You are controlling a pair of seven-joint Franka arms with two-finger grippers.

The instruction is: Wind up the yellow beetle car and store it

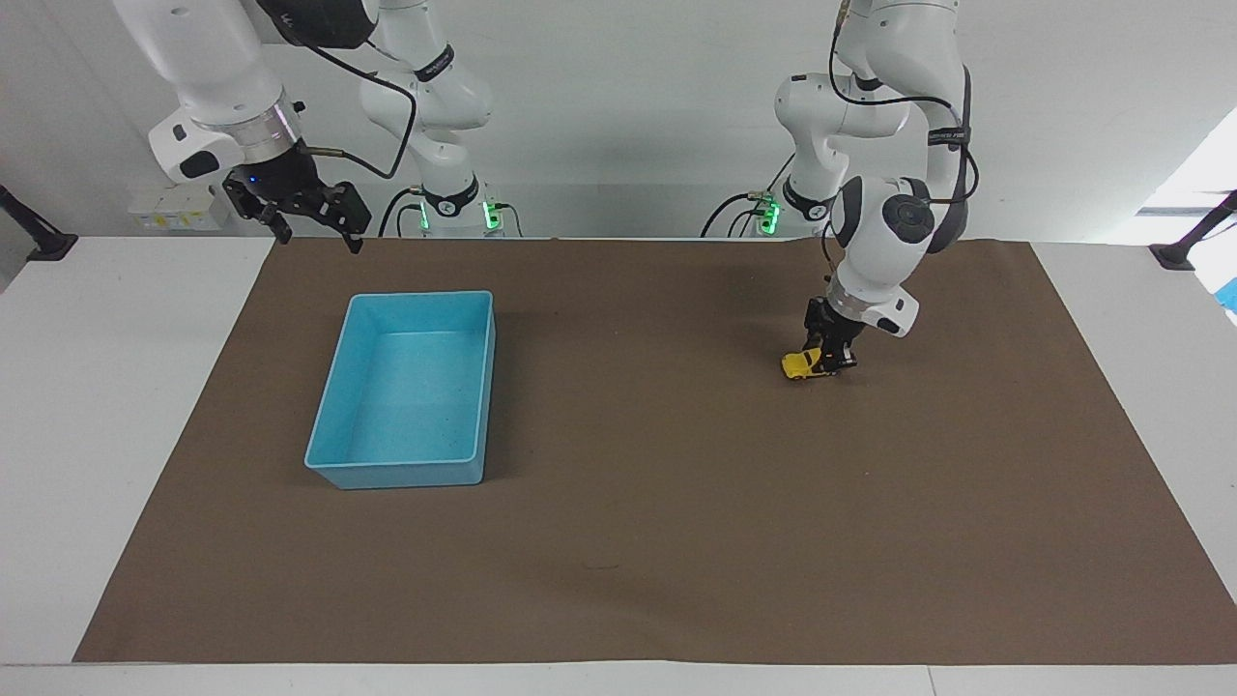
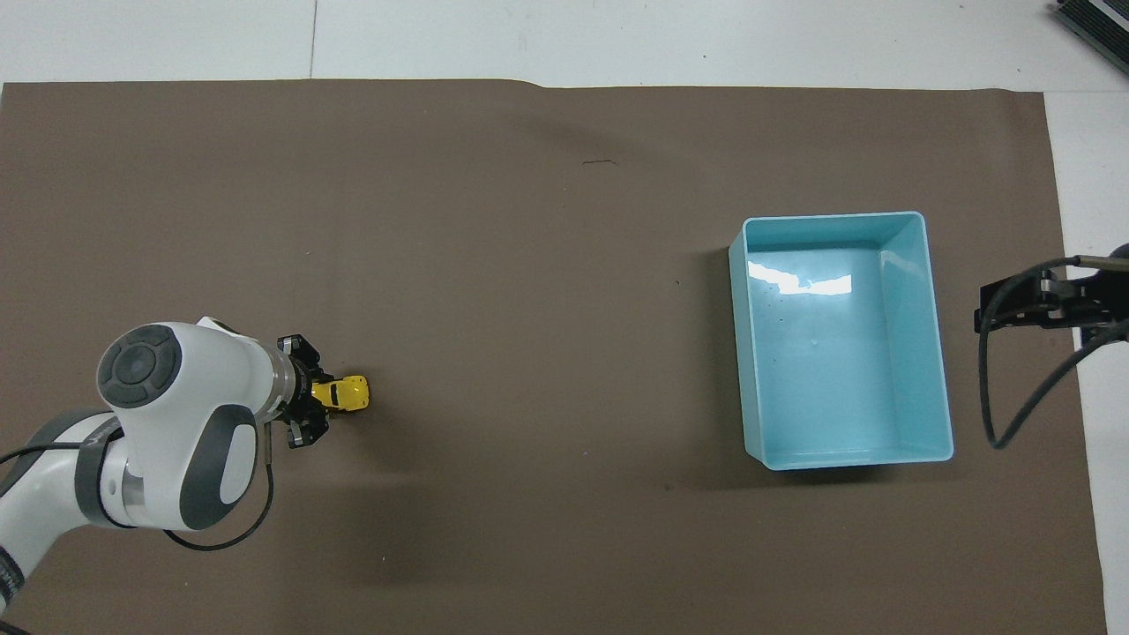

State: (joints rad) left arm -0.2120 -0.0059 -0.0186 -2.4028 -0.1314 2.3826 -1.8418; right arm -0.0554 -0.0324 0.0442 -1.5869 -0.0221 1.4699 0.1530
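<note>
The yellow beetle car (image 1: 801,364) (image 2: 345,393) rests with its wheels on the brown mat toward the left arm's end of the table. My left gripper (image 1: 829,360) (image 2: 310,404) is down at mat level, shut on the rear of the car; its nose sticks out toward the blue tray. The blue tray (image 1: 343,473) (image 2: 940,353) stands empty toward the right arm's end. My right gripper (image 1: 311,230) (image 2: 1041,304) hangs open, high over the mat's edge beside the tray, and waits.
A brown mat (image 1: 638,503) (image 2: 529,265) covers most of the white table. A small dark speck (image 1: 597,566) (image 2: 599,162) lies on the mat near its edge farthest from the robots. Wide bare mat lies between car and tray.
</note>
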